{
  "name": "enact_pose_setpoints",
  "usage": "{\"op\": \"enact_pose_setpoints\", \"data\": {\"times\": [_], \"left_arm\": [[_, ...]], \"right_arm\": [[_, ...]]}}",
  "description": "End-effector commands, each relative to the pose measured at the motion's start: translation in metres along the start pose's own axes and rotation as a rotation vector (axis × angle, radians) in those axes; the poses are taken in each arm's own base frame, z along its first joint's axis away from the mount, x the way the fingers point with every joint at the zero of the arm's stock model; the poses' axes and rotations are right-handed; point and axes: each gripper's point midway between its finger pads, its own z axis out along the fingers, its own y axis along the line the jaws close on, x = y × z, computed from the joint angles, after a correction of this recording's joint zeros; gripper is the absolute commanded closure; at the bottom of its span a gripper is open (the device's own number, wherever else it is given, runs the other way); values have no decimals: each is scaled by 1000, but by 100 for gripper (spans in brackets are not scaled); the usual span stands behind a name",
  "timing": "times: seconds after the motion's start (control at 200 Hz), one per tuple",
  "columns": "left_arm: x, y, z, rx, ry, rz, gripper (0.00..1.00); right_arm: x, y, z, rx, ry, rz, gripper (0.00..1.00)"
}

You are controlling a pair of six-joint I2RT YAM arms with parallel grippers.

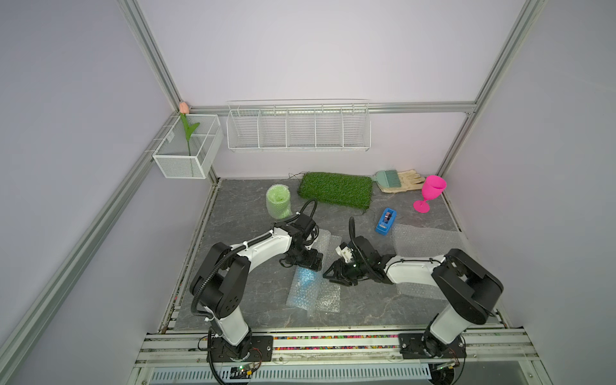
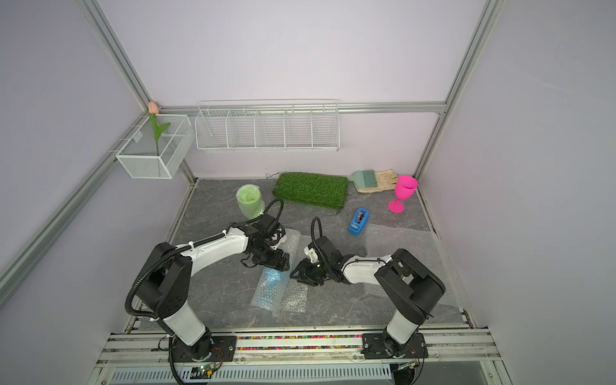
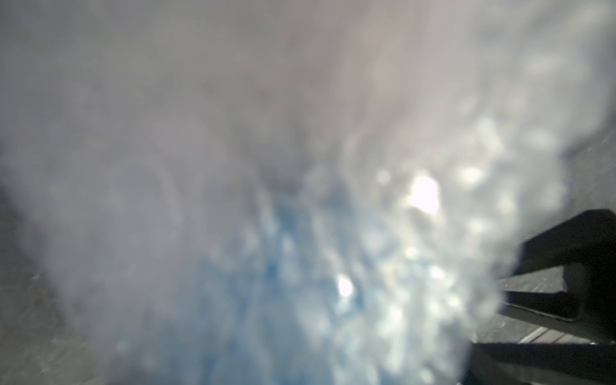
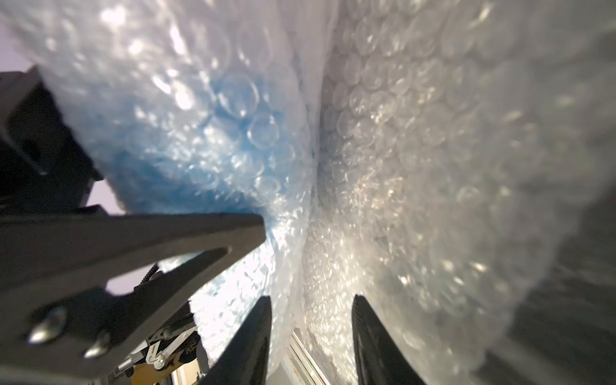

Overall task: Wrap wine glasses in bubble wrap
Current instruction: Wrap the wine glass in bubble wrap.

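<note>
Goblets: three in all.
Green goblet [image 1: 277,200]: one, upright toward the far-left corner of the table [image 1: 246,300], rolled all round in bubble wrap.
Blue goblet [image 1: 305,278]: one, lying on its side near the middle of the table, toward the front edge. It sits inside a loose roll of wrap [image 1: 311,298], and its blue shows through the bubbles in both wrist views.
Pink goblet [image 1: 431,191]: one, upright and bare, in the far-right corner.
Bubble wrap: three pieces counted. One is round the green goblet and one round the blue goblet, with a flap lying flat beside it. The third is a flat sheet [image 1: 420,242] along the right edge, partly under the right arm.
Left gripper [image 1: 311,263]: over the far end of the blue roll. Only one finger [image 3: 583,246] shows in its wrist view, beside the wrap, so I cannot tell whether it grasps or is released.
Right gripper [image 4: 311,298]: low at the roll's right side, jaws parted, with a fold of wrap between them, unpinched.
Grass mat [image 1: 335,190]: one, at the middle of the far edge.
Tape dispenser [image 1: 386,221]: one, blue, between the mat and the flat sheet.
Brush [image 1: 388,178] and glove [image 1: 405,181]: one each, the brush lying on the glove, at the far edge beside the pink goblet.
Wire rack [image 1: 298,128]: one, on the back wall, with five compartments.
Mesh basket [image 1: 188,156]: one, on the left wall, with one artificial tulip [image 1: 184,108] standing in it.
</note>
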Motion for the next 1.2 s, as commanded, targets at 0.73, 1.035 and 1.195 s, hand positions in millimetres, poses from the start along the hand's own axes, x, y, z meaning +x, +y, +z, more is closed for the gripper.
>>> {"op": "enact_pose_setpoints", "data": {"times": [0.73, 1.035, 1.195], "left_arm": [[-38, 5, -44, 681, -442, -429, 25], [-38, 8, -54, 799, -490, -441, 27], [-31, 16, -38, 744, -435, -472, 29]], "right_arm": [[10, 17, -1, 134, 140, -140, 75], [6, 24, 36, 52, 169, -127, 82], [4, 38, 43, -50, 171, -152, 83]]}}
